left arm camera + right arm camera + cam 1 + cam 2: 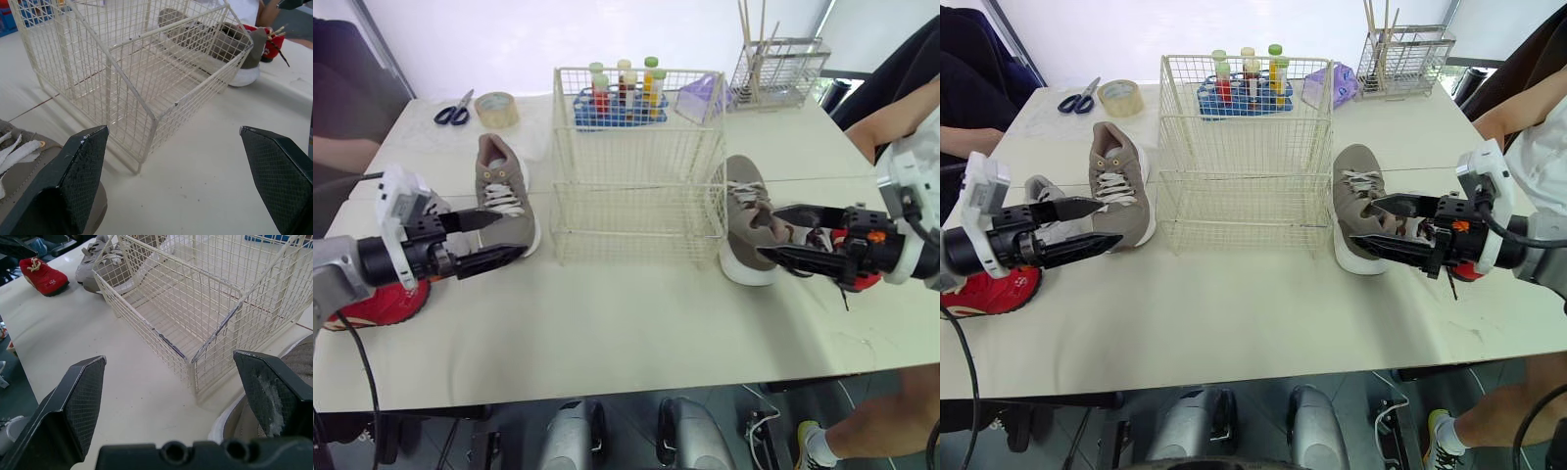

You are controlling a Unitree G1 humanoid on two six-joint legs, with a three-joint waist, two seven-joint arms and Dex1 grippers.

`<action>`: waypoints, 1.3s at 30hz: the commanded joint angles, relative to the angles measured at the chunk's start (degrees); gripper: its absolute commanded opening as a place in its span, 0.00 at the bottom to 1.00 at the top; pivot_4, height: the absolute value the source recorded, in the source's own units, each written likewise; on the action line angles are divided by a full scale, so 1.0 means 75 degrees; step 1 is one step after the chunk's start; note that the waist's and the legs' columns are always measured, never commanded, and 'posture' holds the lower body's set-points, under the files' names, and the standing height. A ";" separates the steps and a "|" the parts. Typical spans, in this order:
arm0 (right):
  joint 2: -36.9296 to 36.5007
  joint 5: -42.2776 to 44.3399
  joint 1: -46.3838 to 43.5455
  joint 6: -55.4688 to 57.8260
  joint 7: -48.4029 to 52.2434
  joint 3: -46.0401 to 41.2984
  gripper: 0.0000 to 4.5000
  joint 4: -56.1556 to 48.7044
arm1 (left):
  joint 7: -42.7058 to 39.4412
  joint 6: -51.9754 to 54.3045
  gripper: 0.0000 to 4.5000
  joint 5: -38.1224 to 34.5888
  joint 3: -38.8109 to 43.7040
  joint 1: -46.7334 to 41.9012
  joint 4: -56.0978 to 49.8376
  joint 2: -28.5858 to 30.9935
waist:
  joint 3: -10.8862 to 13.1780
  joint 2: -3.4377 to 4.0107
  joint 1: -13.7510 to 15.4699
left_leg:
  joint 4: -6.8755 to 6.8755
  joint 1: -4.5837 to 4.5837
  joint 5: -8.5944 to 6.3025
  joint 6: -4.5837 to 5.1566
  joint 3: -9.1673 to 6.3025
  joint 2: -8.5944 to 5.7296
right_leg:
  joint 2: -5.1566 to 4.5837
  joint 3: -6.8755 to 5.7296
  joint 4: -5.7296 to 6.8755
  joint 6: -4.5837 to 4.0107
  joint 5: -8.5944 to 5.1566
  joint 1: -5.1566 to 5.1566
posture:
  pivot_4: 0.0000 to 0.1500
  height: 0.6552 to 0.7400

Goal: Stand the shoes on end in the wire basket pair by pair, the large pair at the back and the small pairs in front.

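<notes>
An empty cream wire basket [636, 166] stands mid-table. One large taupe shoe [504, 196] lies to its left, its mate [749, 220] to its right. My left gripper [509, 235] hovers open just in front of the left taupe shoe, pointing at the basket [146, 73]. A small red shoe [382, 304] lies under that arm, and a small grey shoe [1038, 191] sits beside it. My right gripper [767, 231] is open over the right taupe shoe, whose white sole [230, 426] lies near one finger. Another small red shoe [857, 259] is partly hidden behind that wrist.
Behind the basket sit a blue tube rack [622, 93], a purple bag [700, 98] and a metal rack [778, 69]. Tape [497, 108] and scissors [455, 108] lie at the back left. A person's arm [901, 117] reaches in at the right, and another person [337, 152] is at the left.
</notes>
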 commanded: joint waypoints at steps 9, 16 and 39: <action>-0.0255 0.0072 -0.0463 -0.0266 -0.0059 0.0135 1.00 -0.0182 | 0.0147 -0.0167 0.99 -0.0222 0.0131 -0.0282 -0.0179 0.0067 | 0.0000 0.0000 -0.0002 | 0.0000 -0.0002 0.0000 0.0001 0.0000 0.0000 | 0.0000 0.0000 0.0000 0.0000 0.0000 -0.0002 | 1.00 1.00; -0.0286 -0.0208 -0.1019 -0.0627 0.0003 0.0822 1.00 -0.0136 | 0.0285 -0.0179 0.99 -0.0331 -0.0042 -0.0457 -0.0198 -0.0031 | 0.0000 0.0000 0.0009 | 0.0000 -0.0005 0.0000 0.0000 0.0000 0.0000 | 0.0000 0.0000 0.0000 0.0001 0.0000 -0.0004 | 1.00 1.00; 0.1498 -0.4670 -0.3609 -0.4160 0.1208 0.5708 1.00 0.2297 | 0.0886 -0.0494 0.99 -0.0179 -0.1137 -0.1398 -0.0346 -0.0758 | 0.0000 -0.0002 -0.0024 | 0.0005 -0.0011 0.0030 -0.0045 0.0011 -0.0004 | 0.0004 0.0001 0.0006 0.0027 0.0015 -0.0008 | 1.00 1.00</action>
